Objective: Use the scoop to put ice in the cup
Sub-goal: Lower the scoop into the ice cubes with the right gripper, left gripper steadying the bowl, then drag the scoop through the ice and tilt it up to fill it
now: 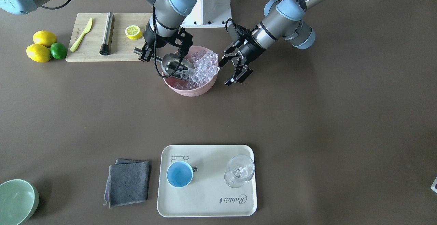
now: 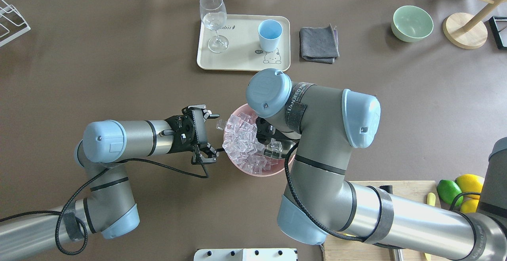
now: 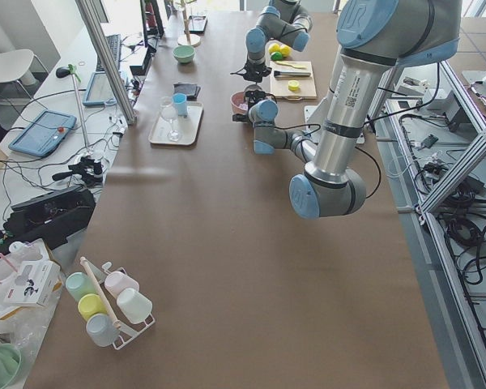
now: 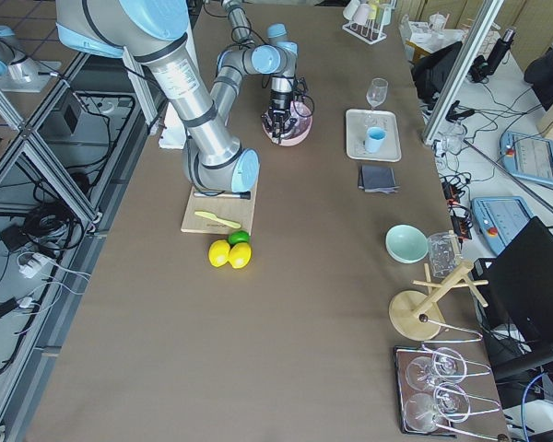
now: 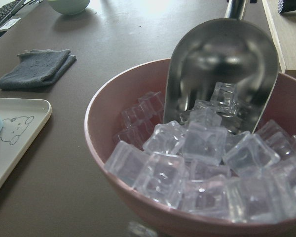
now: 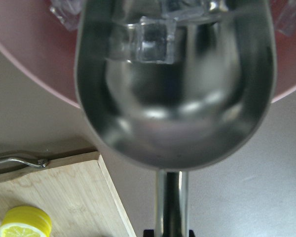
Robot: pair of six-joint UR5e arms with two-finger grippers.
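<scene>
Ice cubes (image 5: 197, 148) fill the pink bowl (image 5: 96, 133), and your scoop (image 5: 222, 59) is tipped into them with a few cubes in its trough. Right gripper (image 1: 148, 55) is clamped on the scoop's rod handle. Left gripper (image 2: 214, 136) hangs just beside the bowl, fingers spread wide, holding nothing. You'll see the light-blue cup (image 1: 179, 174) upright on the cream tray (image 1: 208, 204), well apart from the bowl.

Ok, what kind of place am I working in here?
Looks like a robotics lab staged as a drinks bar: an aluminium post, floor cables, and a pink bowl of ice by a cutting board.
</scene>
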